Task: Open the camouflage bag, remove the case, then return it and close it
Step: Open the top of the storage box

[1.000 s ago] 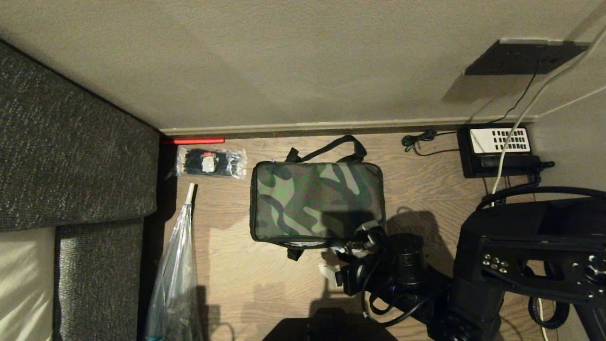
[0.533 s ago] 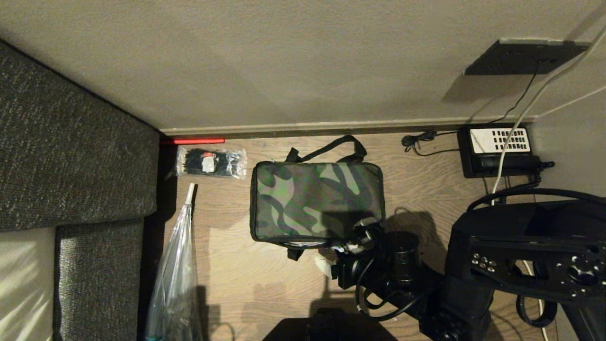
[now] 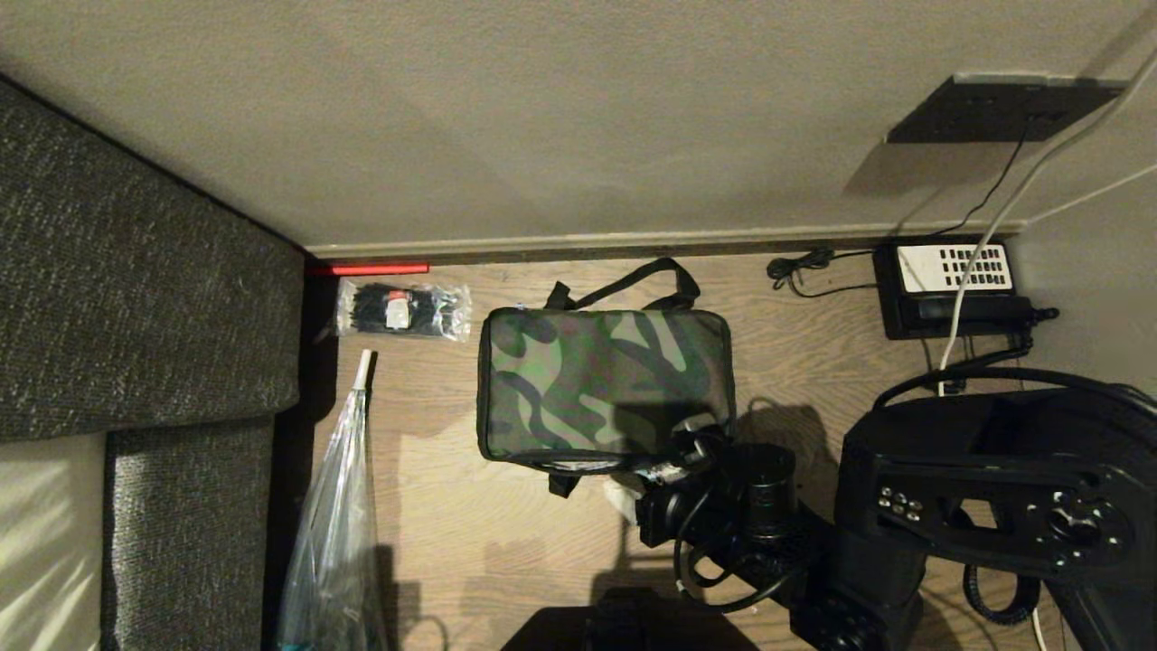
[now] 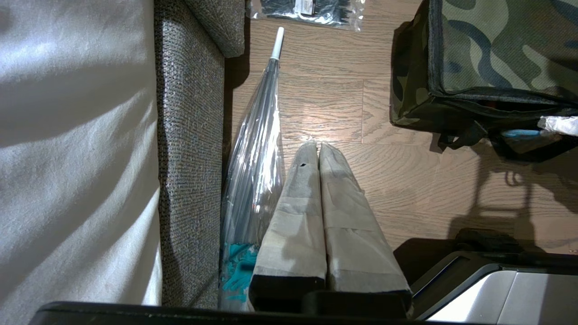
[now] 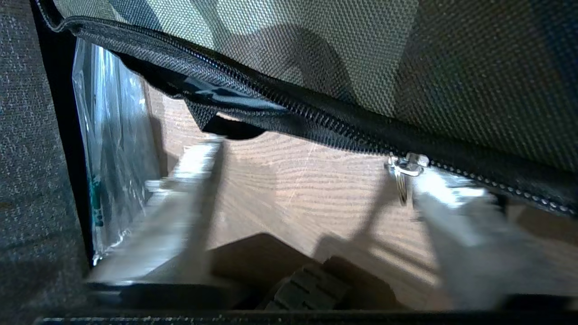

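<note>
The camouflage bag point(image 3: 604, 384) lies on the wooden floor with its lid down and its black strap point(image 3: 624, 282) towards the wall. My right gripper point(image 3: 653, 481) is at the bag's near right corner, low by the zip. In the right wrist view its fingers stand apart, so the right gripper point(image 5: 316, 160) is open with the zip pull between them. The silver zip pull point(image 5: 403, 168) hangs right beside one finger point(image 5: 456, 212). The case is hidden. My left gripper point(image 4: 318, 145) hangs shut and empty over the floor, left of the bag point(image 4: 496, 45).
A clear folded umbrella point(image 3: 339, 506) lies along the grey sofa point(image 3: 136, 298) on the left. A packet of black cable ties point(image 3: 402, 310) sits near the wall. A black desk phone point(image 3: 954, 285) with cables stands at the far right.
My right arm has shifted a little left towards the bag's near edge, and its fingers have drawn closer together. The bag and my left arm have not moved.
</note>
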Available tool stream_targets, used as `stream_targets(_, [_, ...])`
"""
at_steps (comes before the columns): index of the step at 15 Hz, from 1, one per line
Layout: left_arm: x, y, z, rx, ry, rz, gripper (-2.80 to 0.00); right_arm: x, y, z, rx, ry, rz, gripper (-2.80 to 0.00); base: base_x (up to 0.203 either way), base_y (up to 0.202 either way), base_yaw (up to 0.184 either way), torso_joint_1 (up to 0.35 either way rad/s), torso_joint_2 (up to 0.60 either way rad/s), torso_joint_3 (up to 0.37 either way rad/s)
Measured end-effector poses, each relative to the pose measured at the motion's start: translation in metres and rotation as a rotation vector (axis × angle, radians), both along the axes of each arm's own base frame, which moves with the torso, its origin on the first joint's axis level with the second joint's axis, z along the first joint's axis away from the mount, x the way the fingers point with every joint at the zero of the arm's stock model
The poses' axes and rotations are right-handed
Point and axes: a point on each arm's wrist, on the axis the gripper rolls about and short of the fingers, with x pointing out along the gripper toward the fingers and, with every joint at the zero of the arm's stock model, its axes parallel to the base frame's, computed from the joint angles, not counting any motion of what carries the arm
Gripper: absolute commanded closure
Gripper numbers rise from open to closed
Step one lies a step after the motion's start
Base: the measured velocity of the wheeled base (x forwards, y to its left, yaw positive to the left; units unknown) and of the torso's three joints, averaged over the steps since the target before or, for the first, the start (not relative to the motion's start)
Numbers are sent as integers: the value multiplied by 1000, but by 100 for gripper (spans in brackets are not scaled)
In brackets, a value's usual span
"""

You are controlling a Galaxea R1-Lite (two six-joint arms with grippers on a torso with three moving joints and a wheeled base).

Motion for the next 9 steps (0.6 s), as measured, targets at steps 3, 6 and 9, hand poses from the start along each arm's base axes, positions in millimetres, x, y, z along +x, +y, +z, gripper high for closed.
stream_targets(3, [0, 0, 0, 0, 0, 0, 0, 0, 0, -4, -8, -9, 4, 0, 0, 0, 0, 0, 0, 0])
stream_targets(6, [0, 0, 0, 0, 0, 0, 0, -2, -2, -7, -33, -16, 11, 0, 0, 0, 0, 0, 0, 0])
stream_targets(9, [0, 0, 0, 0, 0, 0, 0, -4, -3, -8, -55, -20, 21, 0, 0, 0, 0, 0, 0, 0])
